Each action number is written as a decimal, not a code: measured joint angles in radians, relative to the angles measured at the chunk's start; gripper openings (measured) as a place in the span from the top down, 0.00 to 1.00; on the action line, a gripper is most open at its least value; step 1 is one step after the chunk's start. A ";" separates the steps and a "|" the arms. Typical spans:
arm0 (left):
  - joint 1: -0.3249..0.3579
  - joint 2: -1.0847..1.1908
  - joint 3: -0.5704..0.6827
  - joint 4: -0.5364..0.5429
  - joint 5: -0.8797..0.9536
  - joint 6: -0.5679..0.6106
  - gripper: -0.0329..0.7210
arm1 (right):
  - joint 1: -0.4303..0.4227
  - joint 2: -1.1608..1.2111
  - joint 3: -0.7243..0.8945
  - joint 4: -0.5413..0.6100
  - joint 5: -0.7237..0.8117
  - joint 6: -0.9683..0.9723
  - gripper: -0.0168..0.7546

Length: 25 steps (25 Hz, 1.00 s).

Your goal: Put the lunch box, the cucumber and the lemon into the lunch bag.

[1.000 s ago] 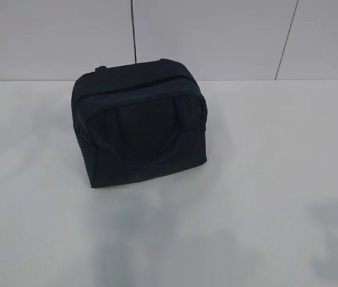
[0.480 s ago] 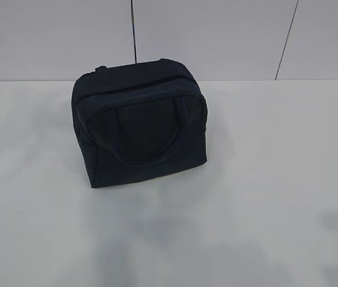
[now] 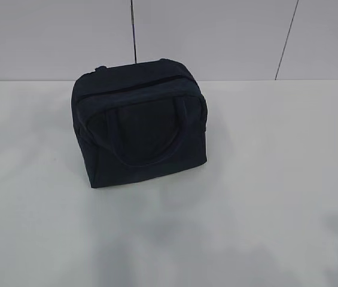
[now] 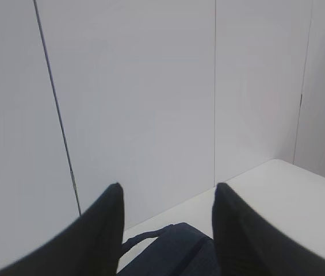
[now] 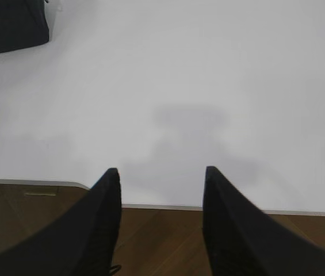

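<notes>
The dark navy lunch bag stands upright on the white table, left of centre near the back wall. Its top looks closed and one loop handle lies against its front face. The lunch box, the cucumber and the lemon are out of view. Neither arm shows in the exterior view. My left gripper is open and empty, above the lunch bag and facing the wall. My right gripper is open and empty over the table's front edge, with a corner of the lunch bag far off at the top left.
A white panelled wall rises right behind the table. Brown wooden floor lies below the table's front edge. Soft shadows fall on the near part of the tabletop.
The bag has not moved. The grey shadows on the near part of the table have shifted, and the one at the lower right has slid toward the corner and faded.
</notes>
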 joint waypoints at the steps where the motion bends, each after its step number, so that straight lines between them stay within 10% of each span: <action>1: 0.000 0.000 0.000 0.000 0.000 0.000 0.48 | 0.000 0.000 0.000 0.000 0.000 0.000 0.52; 25: 0.000 0.000 0.000 0.035 0.008 -0.034 0.48 | 0.000 0.000 0.000 0.000 0.000 0.000 0.52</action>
